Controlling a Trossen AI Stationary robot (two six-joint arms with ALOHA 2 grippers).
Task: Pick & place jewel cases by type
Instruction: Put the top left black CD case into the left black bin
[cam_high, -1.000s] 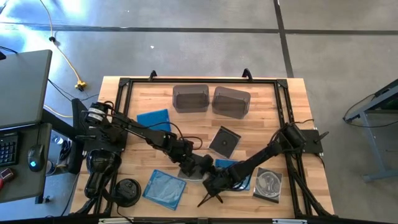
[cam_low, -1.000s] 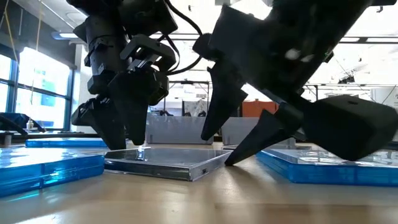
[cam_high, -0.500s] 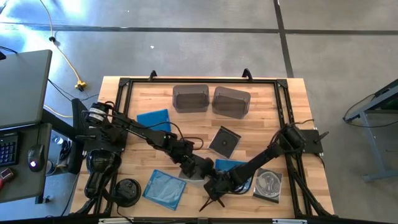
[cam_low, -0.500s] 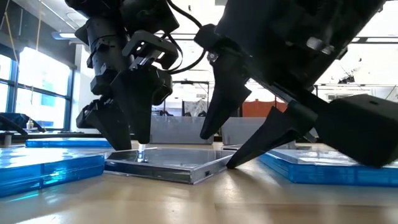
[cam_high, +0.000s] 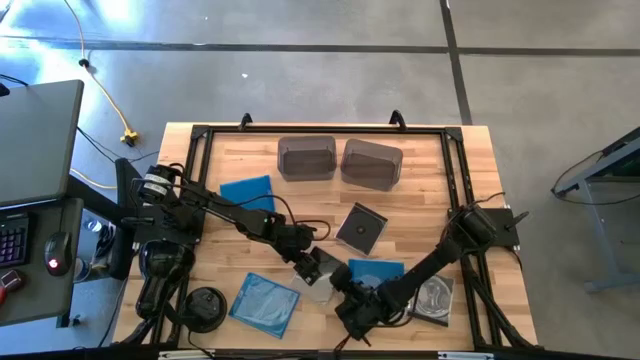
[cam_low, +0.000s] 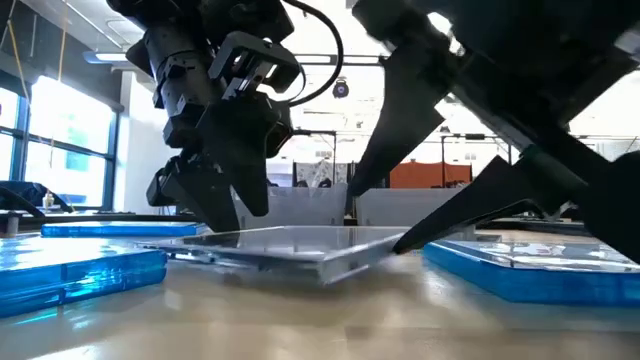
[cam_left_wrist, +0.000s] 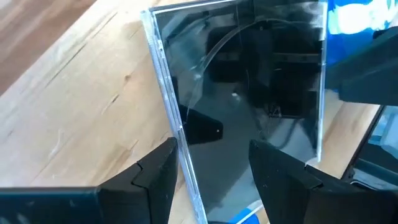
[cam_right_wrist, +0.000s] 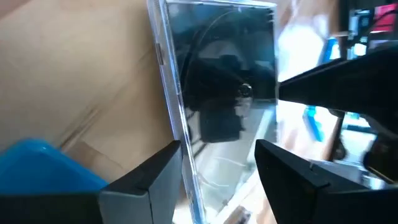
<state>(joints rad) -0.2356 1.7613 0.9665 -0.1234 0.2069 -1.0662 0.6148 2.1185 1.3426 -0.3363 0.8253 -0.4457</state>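
High view: the wooden surface (cam_high: 420, 175) carries two smoky grey bins (cam_high: 306, 158) at the far edge. One blue jewel case (cam_high: 246, 191) lies left of centre, another blue case (cam_high: 264, 300) sits near the front, and a third blue case (cam_high: 375, 270) lies partly under the right arm. A dark case (cam_high: 360, 227) sits mid-surface, and the clear case with silver disc (cam_high: 432, 297) lies front right. A round black object (cam_high: 204, 307) sits at the front left corner. The left pincer (cam_high: 312, 268) and right pincer (cam_high: 352, 305) meet over a greyish case (cam_high: 318, 287) at front centre.

Low view: the greyish case (cam_low: 290, 245) is tilted, its far edge raised off the surface. The left pincer's fingers (cam_low: 215, 200) are at its far side.

Left wrist view: the pincer (cam_left_wrist: 214, 163) is spread, fingers straddling the edge of the case (cam_left_wrist: 249, 99).

Right wrist view: the pincer (cam_right_wrist: 217, 163) is spread wide, fingers either side of the same case (cam_right_wrist: 217, 93); I cannot tell whether either one actually pinches it.
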